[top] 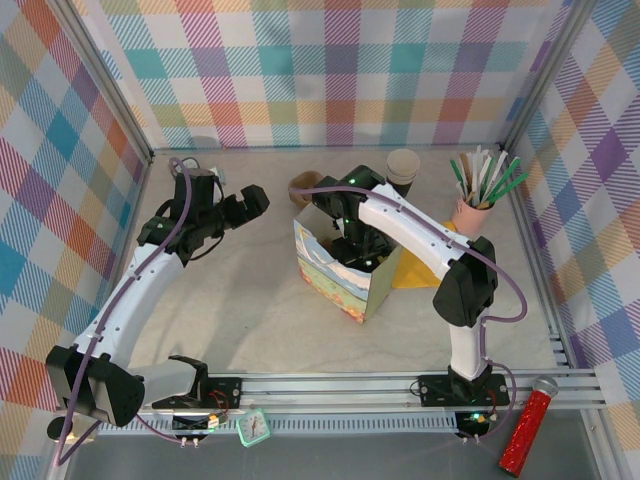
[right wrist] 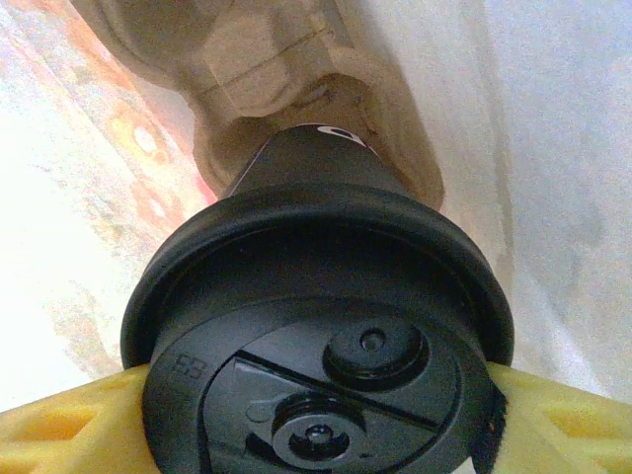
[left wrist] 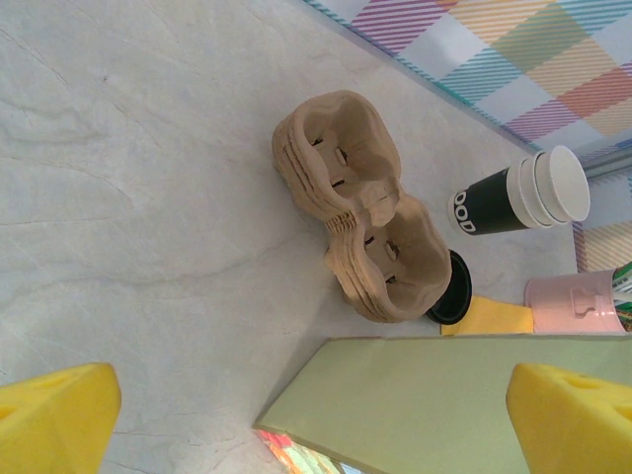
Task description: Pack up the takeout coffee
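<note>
While right gripper (right wrist: 318,420) sits low in right wrist frame, yellow fingers (right wrist: 59,425) pinch lid rim of takeout coffee (right wrist: 316,296) from both sides, clenched on it. Cup fills centre of frame, base down in pocket of brown pulp carrier (right wrist: 257,59) at top. Overhead: right arm reaches down into paper bag (top: 335,285) at centre. Left gripper (top: 250,203) upper left, jaws spread wide, holding nothing, apart from bag. Left wrist view: stack of pulp carriers (left wrist: 355,207) centre, lidless cups (left wrist: 523,193) standing upright at right.
</note>
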{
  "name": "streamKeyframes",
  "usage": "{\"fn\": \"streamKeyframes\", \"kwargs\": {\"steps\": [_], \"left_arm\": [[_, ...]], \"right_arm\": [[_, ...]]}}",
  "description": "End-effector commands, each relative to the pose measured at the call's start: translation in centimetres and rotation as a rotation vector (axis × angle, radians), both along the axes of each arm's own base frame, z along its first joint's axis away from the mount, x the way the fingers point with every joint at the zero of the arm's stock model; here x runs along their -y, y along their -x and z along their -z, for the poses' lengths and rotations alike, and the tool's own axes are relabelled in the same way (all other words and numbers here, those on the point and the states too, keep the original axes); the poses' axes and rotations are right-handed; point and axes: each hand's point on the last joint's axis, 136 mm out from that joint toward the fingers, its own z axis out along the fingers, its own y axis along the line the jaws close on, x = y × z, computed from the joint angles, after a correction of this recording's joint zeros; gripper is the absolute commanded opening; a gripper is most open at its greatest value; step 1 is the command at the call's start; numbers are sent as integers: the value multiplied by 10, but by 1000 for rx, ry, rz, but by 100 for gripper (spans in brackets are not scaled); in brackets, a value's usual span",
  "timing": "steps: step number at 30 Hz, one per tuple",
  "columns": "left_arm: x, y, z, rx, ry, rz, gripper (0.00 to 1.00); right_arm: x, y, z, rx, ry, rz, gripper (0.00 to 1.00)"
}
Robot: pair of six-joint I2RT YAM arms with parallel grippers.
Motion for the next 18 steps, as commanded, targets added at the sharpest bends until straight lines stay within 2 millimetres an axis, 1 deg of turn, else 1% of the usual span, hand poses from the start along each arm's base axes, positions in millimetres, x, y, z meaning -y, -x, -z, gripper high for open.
{"fn": "streamKeyframes", "kwargs": {"steps": [1,18], "left_arm": [[-3,1,-13,32,18,-7,100],[-3,2,-13,32,21,-6,100]], "right_arm": [[28,21,-8,-79,95,6,73],[28,19,-7,-72,91,8,73]]}}
